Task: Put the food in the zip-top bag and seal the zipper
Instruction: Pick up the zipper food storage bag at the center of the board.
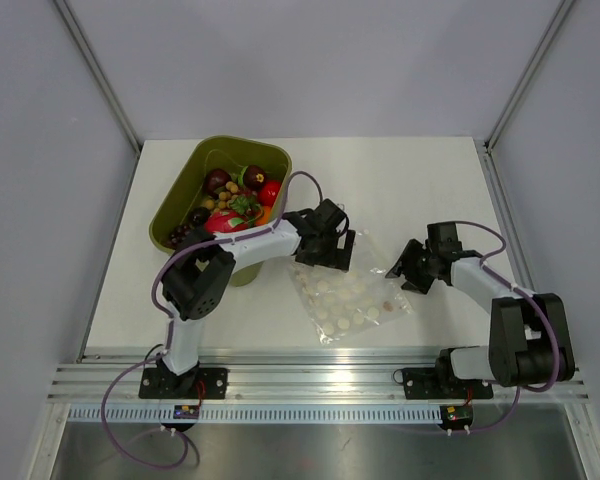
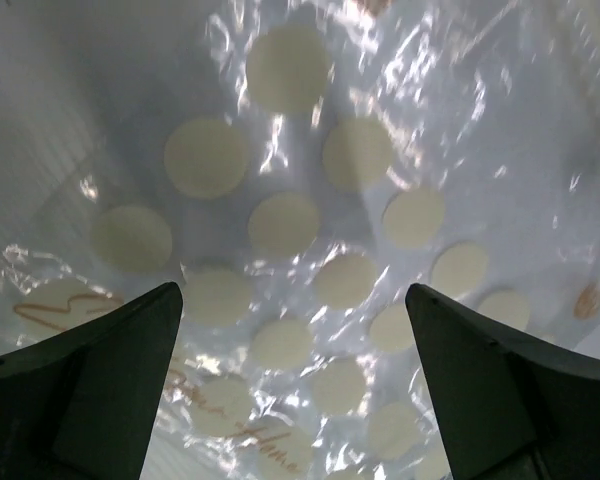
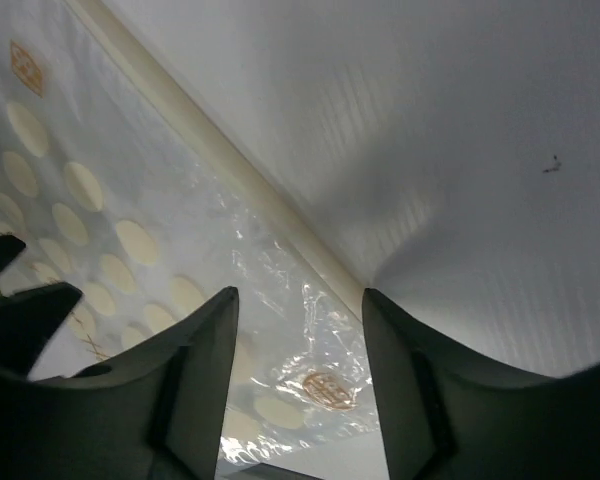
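The clear, crinkly zip-top bag (image 1: 350, 298) lies flat, dotted with pale circles, its zipper (image 3: 230, 165) a milky strip along 1 edge. The left gripper (image 2: 295, 300) gapes wide and empty above it. The right gripper (image 3: 300, 300) stands half-open over its corner, holding nothing.

A clear, crinkly plastic pouch printed with pale round dots (image 2: 280, 220) is seen glinting with sharp highlights (its press-seal strip (image 3: 230, 170) looks smooth and milky). Glossy red and dark purple toy fruits (image 1: 270, 192) are heaped in a smooth olive-green plastic tub (image 1: 175, 207) on a matt white tabletop (image 1: 410, 180) edged by ribbed metal rails (image 1: 320, 385).
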